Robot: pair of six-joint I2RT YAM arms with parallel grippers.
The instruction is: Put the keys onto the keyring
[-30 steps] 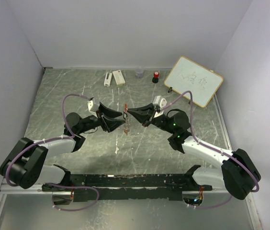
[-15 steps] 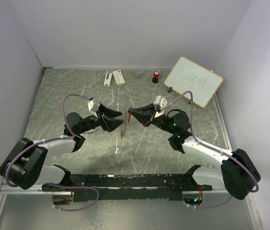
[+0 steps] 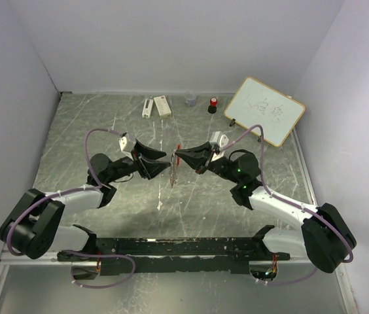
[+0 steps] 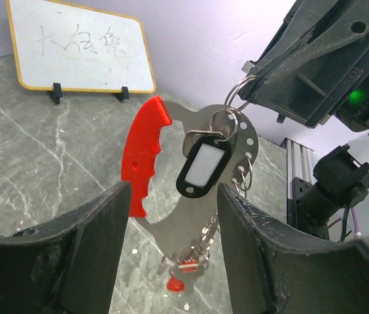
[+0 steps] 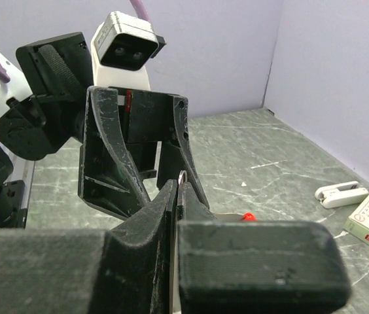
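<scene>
The keyring (image 4: 146,154), a curved red plastic grip on a silver plate with a chain, hangs in the air between the two arms (image 3: 173,171). A black tag with a white window (image 4: 204,163) hangs from its top ring. At the chain's lower end dangles a tiny red-headed key (image 4: 175,283). My right gripper (image 5: 176,186) is shut on the small silver ring (image 4: 238,91) at the top of the keyring. My left gripper (image 4: 175,196) is open, both fingertips just short of the hanging plate and not touching it. In the top view the two grippers' tips nearly meet (image 3: 175,157).
A whiteboard (image 3: 264,110) stands at the back right. Along the back wall sit a red-topped black cylinder (image 3: 213,104), a small grey cup (image 3: 190,99), a white box (image 3: 163,105) and a white clip (image 3: 147,107). A white scrap (image 3: 159,205) lies on the table.
The hanging keyring swung to the left and has come back under the right gripper. Both arms shifted only slightly; the jaws stand as before.
</scene>
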